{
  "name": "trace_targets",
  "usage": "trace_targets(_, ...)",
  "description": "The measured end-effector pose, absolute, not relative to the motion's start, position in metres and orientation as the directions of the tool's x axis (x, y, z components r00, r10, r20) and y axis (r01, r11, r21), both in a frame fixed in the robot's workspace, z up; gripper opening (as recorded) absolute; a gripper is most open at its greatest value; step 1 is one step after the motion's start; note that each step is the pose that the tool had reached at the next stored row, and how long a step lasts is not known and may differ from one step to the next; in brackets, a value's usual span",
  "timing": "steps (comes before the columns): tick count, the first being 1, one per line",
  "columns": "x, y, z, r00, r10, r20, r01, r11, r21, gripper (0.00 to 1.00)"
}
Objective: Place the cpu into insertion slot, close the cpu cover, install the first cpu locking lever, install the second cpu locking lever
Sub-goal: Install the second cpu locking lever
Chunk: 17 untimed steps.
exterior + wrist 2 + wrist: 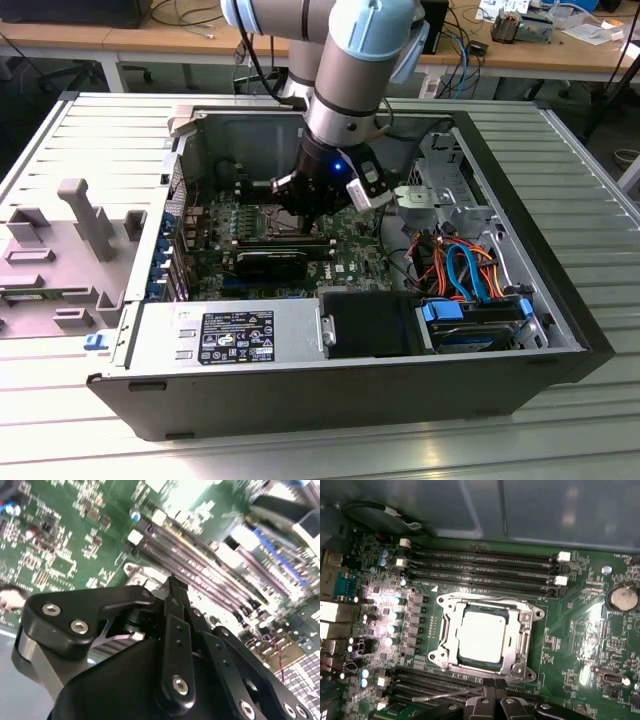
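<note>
The exterior view looks down at a slant from outside the open computer case [350, 400], taking in the whole case and the arm [350, 90] reaching into it. The first wrist view faces straight down, close over the motherboard [580, 645]. The second wrist view skims the motherboard [75, 545] past black linkage. All 3 views share that board.

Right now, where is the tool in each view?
Exterior view: the tool is inside the case, low over the motherboard.
First wrist view: tool over the memory slots beside the cpu.
Second wrist view: tool over memory slots.
Shared landmark: the memory slots.
</note>
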<state>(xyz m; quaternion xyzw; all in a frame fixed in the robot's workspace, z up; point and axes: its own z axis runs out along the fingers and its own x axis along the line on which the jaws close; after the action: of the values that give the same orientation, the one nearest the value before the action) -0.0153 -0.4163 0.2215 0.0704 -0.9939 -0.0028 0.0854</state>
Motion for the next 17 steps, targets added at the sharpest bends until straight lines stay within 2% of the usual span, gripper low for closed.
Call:
trace_targets(3,-0.015,-0.416,0.221,-0.975,-0.134,0.175,-0.140,0.990,-0.021,0.11)
trace_targets(11,-0.038,-0.416,0.218,-0.976,-0.134,0.174,-0.139,0.990,-0.021,0.11)
trace_targets(17,-0.014,-0.417,0.217,-0.975,-0.134,0.176,-0.140,0.990,-0.021,0.11)
